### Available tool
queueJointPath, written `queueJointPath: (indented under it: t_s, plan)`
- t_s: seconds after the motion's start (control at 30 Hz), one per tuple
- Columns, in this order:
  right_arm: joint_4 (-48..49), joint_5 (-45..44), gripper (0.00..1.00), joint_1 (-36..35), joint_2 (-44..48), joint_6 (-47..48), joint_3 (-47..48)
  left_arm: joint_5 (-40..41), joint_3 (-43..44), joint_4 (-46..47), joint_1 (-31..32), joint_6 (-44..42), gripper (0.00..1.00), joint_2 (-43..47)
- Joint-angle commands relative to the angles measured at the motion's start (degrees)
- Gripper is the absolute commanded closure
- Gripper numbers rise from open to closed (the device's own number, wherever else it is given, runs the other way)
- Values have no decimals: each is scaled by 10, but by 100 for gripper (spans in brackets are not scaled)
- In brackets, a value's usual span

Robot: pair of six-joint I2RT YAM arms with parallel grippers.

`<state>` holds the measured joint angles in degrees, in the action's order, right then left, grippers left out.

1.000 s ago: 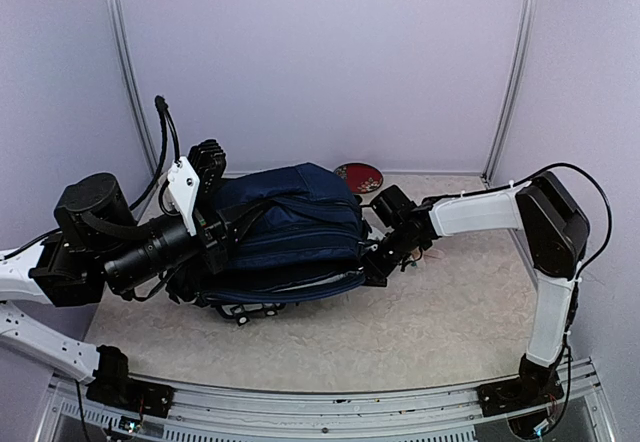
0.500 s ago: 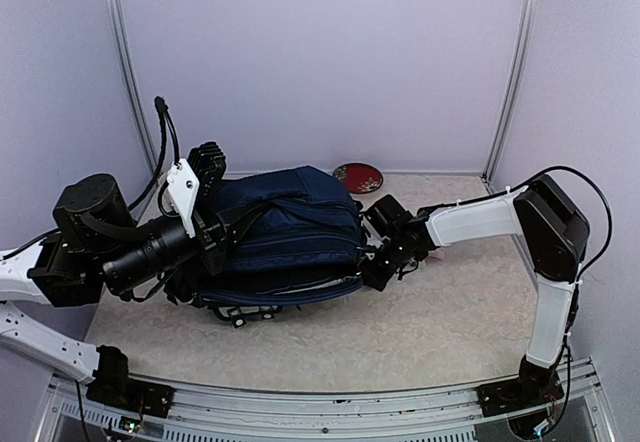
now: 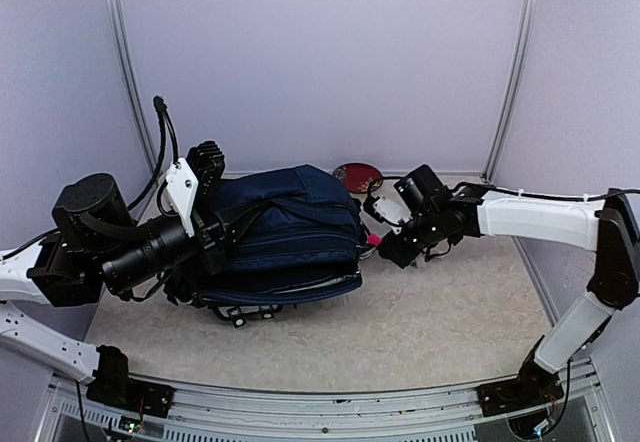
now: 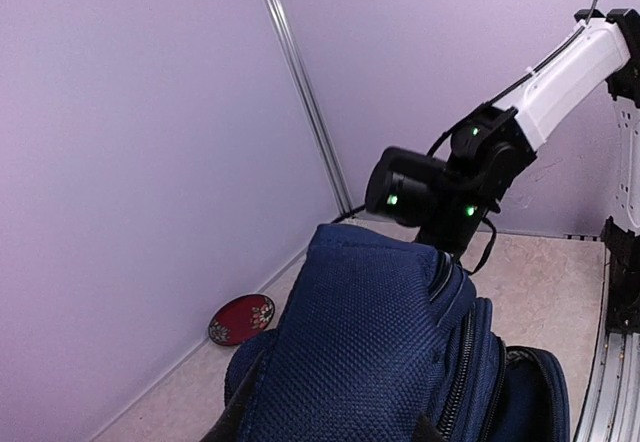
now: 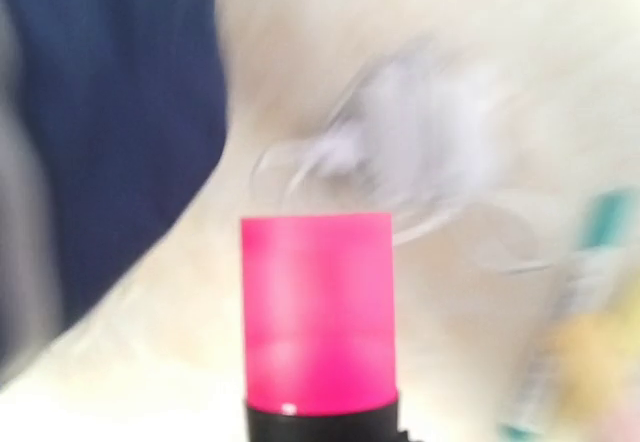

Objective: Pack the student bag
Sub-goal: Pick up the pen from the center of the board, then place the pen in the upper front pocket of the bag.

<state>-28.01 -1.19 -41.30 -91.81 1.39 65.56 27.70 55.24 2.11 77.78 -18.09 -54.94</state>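
The student bag, a navy-blue backpack, lies on its side at the left middle of the table. Its woven fabric fills the lower part of the left wrist view. My left gripper is shut on the bag's left end, and its dark fingers show at the fabric's edges. My right gripper hangs just right of the bag, shut on a marker with a pink cap. The right wrist view is blurred. It shows the pink cap and black body standing up from the bottom edge. The right fingers themselves are hidden there.
A small red dish with a flower pattern lies by the back wall behind the bag, and shows too in the left wrist view. On the table under the right gripper are a blurred clear plastic thing and a teal-and-yellow pen.
My right gripper dipped to the table beside the bag, shut, and rose with the pink marker. Its arm stretched out flatter. The left arm and the bag stayed still.
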Motion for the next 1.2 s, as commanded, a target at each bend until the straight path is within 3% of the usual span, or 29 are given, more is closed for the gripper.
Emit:
queueJointPath:
  t_s: [0.0, 0.07, 0.27, 0.37, 0.5, 0.57, 0.77, 0.87, 1.0, 1.07, 1.17]
  plan:
    - [-25, -35, 100, 6, 111, -13, 28, 15, 20, 87, 1, 18, 100, 22]
    - [-3, 8, 100, 6, 160, -5, 42, 16, 20, 86, 1, 19, 100, 20]
    - [185, 283, 100, 0, 282, 17, 3, 22, 26, 90, 1, 26, 100, 16]
    - [305, 434, 100, -34, 297, 2, -28, 22, 29, 86, 1, 25, 100, 13]
    - [433, 512, 100, -125, 256, 17, -60, 20, 31, 88, 1, 30, 100, 14]
    - [375, 478, 100, -163, 215, 86, -29, 18, 30, 90, 1, 32, 100, 15]
    - [189, 212, 100, -238, 106, 234, 57, 16, 31, 83, 1, 35, 100, 16]
    - [155, 93, 100, -251, 76, 262, 76, 13, 28, 84, 1, 36, 100, 18]
    - [151, 15, 99, -264, 63, 282, 76, 11, 26, 84, 1, 34, 100, 19]
    - [138, -10, 89, -273, 54, 298, 83, 11, 26, 83, 1, 34, 100, 20]
    - [121, -44, 63, -288, 45, 318, 93, 10, 28, 82, 1, 34, 100, 22]
